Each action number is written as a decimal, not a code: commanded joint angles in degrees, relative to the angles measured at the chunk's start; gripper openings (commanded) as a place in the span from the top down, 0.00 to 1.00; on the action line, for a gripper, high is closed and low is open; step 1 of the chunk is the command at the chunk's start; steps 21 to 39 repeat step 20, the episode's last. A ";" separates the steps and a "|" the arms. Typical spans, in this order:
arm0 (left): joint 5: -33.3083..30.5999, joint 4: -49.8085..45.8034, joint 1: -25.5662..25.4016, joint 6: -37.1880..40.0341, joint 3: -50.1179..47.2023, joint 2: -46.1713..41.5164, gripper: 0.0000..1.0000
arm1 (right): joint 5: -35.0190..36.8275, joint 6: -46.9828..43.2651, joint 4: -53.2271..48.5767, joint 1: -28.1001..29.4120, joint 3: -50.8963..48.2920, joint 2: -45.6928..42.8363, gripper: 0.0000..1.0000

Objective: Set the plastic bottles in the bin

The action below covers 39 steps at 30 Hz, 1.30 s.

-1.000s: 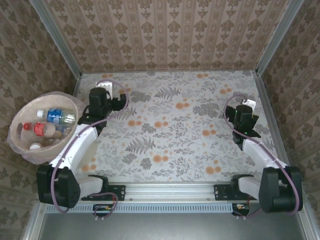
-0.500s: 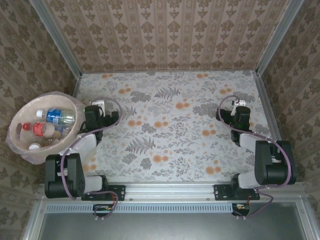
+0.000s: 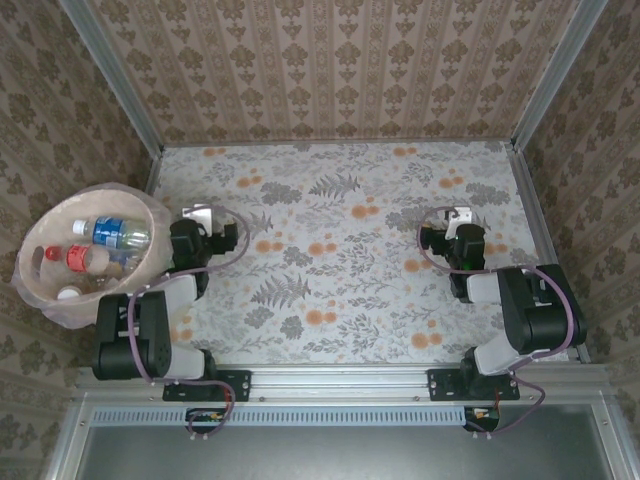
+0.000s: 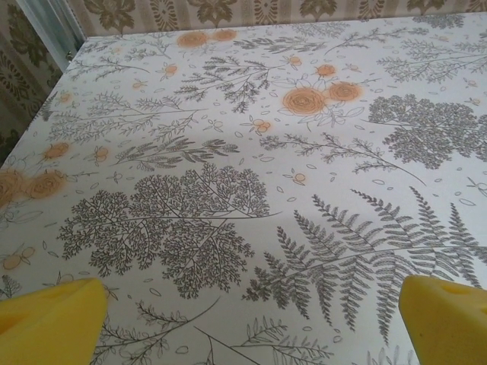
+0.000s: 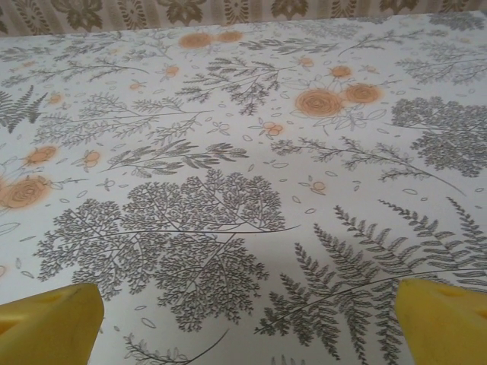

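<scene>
The bin [image 3: 33, 240], a round peach tub lined with a clear bag, stands at the table's left edge. Several plastic bottles lie inside it, among them one with a blue label [image 3: 117, 232] and one with a red label [image 3: 80, 258]. My left gripper [image 3: 205, 232] hangs just right of the bin, open and empty. Its yellow fingertips [image 4: 49, 319] stand wide apart over bare tablecloth, and the left gripper [image 4: 251, 323] holds nothing. My right gripper [image 3: 450, 238] is at the right side, also open. The right gripper [image 5: 247, 319] has only tablecloth between its yellow fingertips [image 5: 445, 315].
The table [image 3: 340, 260] wears a cloth printed with grey ferns and orange flowers. Patterned walls and metal rails [image 3: 545, 70] close it in at the back and sides. Both arms are folded close to their bases at the near edge.
The left arm has folded back toward its base. The left gripper drew away from the far left of the table, and the right gripper swung inward. Both stayed open.
</scene>
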 commanded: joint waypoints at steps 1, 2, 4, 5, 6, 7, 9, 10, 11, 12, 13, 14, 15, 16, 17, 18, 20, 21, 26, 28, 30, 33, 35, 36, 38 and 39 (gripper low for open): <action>4.39 10.73 0.65 2.45 -1.84 4.92 0.00 | 2.07 -0.79 2.28 0.04 0.81 -0.13 0.00; 4.12 15.38 0.41 2.85 -3.44 7.44 0.00 | 2.00 -0.79 2.37 0.04 0.84 -0.14 0.00; -0.77 15.87 -0.26 1.76 -4.16 7.18 0.00 | 1.99 -0.79 2.33 -0.01 0.86 -0.11 0.00; -5.46 15.35 -0.36 0.05 -3.43 7.76 0.00 | 1.99 -0.82 2.37 0.04 0.90 -0.11 0.00; -7.18 15.94 -0.92 0.18 -3.36 8.06 0.00 | 1.94 -0.83 2.33 0.04 0.89 -0.11 0.00; -9.50 13.94 -1.85 0.11 -2.82 7.52 0.00 | 1.97 -0.86 2.42 0.08 0.86 -0.13 0.00; -11.87 15.47 -2.27 -0.17 -3.30 7.84 0.00 | 1.98 -0.82 2.33 0.04 0.85 -0.07 0.00; -11.91 15.30 -2.17 -0.40 -3.29 7.71 0.00 | 1.98 -0.82 2.33 0.04 0.85 -0.16 0.00; -12.00 15.74 -2.19 -0.38 -3.39 7.90 0.00 | 1.98 -0.87 2.33 0.04 0.85 -0.09 0.00; -11.94 15.22 -2.16 -0.53 -3.26 7.71 0.00 | 1.96 -0.82 2.23 0.04 0.94 -0.02 0.00; -11.98 15.64 -2.23 -0.38 -3.38 7.88 0.00 | 1.77 -0.84 2.06 0.05 1.16 0.06 0.00; -11.96 15.37 -2.21 -0.41 -3.31 7.79 0.00 | 1.02 -1.04 0.92 -0.03 1.76 0.27 0.00; -11.97 15.49 -2.23 -0.34 -3.38 7.84 0.00 | 0.58 -0.99 1.25 -0.21 1.54 0.14 0.00; -11.97 15.44 -2.24 -0.38 -3.31 7.79 0.00 | 0.61 -0.96 1.43 -0.23 1.39 0.04 0.00; -11.98 15.42 -2.22 -0.38 -3.26 7.83 0.00 | 0.63 -1.09 1.71 -0.23 1.29 0.03 0.00; -11.95 15.42 -2.17 -0.45 -3.34 7.80 0.00 | 0.63 -1.05 1.59 -0.25 1.21 -0.03 0.00; -11.93 15.43 -2.18 -0.38 -3.30 7.76 0.00 | 0.51 -1.05 1.98 -0.22 1.11 -0.04 0.00; -11.93 15.43 -2.18 -0.38 -3.30 7.76 0.00 | 0.51 -1.05 1.98 -0.22 1.11 -0.04 0.00; -11.93 15.43 -2.18 -0.38 -3.30 7.76 0.00 | 0.51 -1.05 1.98 -0.22 1.11 -0.04 0.00; -11.93 15.43 -2.18 -0.38 -3.30 7.76 0.00 | 0.51 -1.05 1.98 -0.22 1.11 -0.04 0.00; -11.93 15.43 -2.18 -0.38 -3.30 7.76 0.00 | 0.51 -1.05 1.98 -0.22 1.11 -0.04 0.00; -11.93 15.43 -2.18 -0.38 -3.30 7.76 0.00 | 0.51 -1.05 1.98 -0.22 1.11 -0.04 0.00; -11.93 15.43 -2.18 -0.38 -3.30 7.76 0.00 | 0.51 -1.05 1.98 -0.22 1.11 -0.04 0.00; -11.93 15.43 -2.18 -0.38 -3.30 7.76 0.00 | 0.51 -1.05 1.98 -0.22 1.11 -0.04 0.00; -11.93 15.43 -2.18 -0.38 -3.30 7.76 0.00 | 0.51 -1.05 1.98 -0.22 1.11 -0.04 0.00; -11.93 15.43 -2.18 -0.38 -3.30 7.76 0.00 | 0.51 -1.05 1.98 -0.22 1.11 -0.04 0.00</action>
